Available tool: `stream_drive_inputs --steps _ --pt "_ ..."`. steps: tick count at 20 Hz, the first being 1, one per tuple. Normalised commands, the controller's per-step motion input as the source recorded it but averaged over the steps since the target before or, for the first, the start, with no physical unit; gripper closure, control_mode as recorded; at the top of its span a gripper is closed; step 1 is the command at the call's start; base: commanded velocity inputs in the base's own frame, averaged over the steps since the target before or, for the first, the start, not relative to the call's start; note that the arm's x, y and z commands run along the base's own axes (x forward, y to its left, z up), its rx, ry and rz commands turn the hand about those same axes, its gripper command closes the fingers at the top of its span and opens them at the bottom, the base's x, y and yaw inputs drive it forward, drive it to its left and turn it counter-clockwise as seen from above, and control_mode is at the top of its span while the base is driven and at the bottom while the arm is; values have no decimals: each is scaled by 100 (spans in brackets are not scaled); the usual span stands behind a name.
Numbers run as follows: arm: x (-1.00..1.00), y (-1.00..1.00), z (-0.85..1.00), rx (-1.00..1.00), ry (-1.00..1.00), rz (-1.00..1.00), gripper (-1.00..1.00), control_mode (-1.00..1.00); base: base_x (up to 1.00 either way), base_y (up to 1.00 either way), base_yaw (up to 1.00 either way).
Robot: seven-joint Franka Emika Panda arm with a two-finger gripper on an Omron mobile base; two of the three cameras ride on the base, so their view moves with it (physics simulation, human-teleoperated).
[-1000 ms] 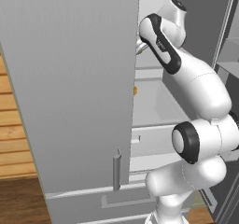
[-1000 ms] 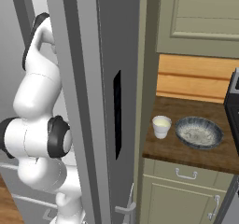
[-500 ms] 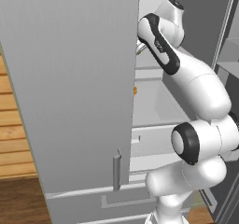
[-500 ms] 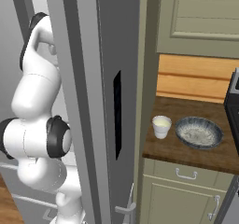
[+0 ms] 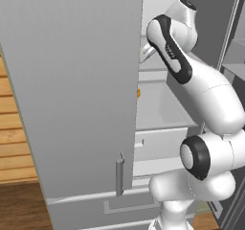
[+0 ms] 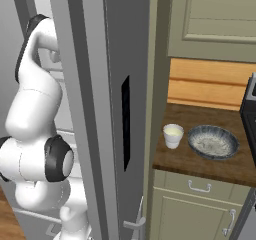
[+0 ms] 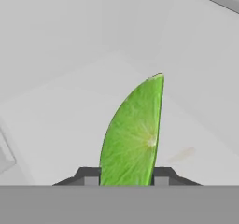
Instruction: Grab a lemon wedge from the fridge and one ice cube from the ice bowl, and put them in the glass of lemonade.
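In the hand view a bright yellow-green lemon wedge (image 7: 133, 134) stands upright between my two dark fingertips (image 7: 88, 174), above a white fridge shelf. My gripper (image 7: 125, 176) is shut on it, with both tips against its sides. In the left base view my arm reaches into the fridge (image 5: 72, 80) past its open grey door, whose edge hides the hand. The fridge (image 6: 95, 84) also stands at the left of the right base view. On the wooden counter to its right are the glass of lemonade (image 6: 173, 135) and, beside it, the grey ice bowl (image 6: 213, 141).
A small orange item (image 5: 139, 93) peeks out at the door's edge on a lower shelf. Olive-green cabinets (image 6: 215, 19) hang above the counter (image 6: 200, 164), with drawers below. A dark appliance edge (image 6: 250, 109) borders the counter on the right.
In both base views the arm has moved back and down a little and still reaches into the fridge. The glass and the bowl stay where they were.
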Motion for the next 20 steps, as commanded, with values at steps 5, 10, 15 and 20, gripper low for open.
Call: stream_drive_inputs --steps 5,10,15,20 --pt "-66 -24 -10 0 0 0 100 -100 0 0 0" --pt "-76 -16 -10 -3 0 0 100 -100 0 0 0" --pt "-96 0 -5 -5 0 -6 100 -100 0 0 0" --pt "-100 -9 -6 -3 0 -4 100 -100 0 0 0"
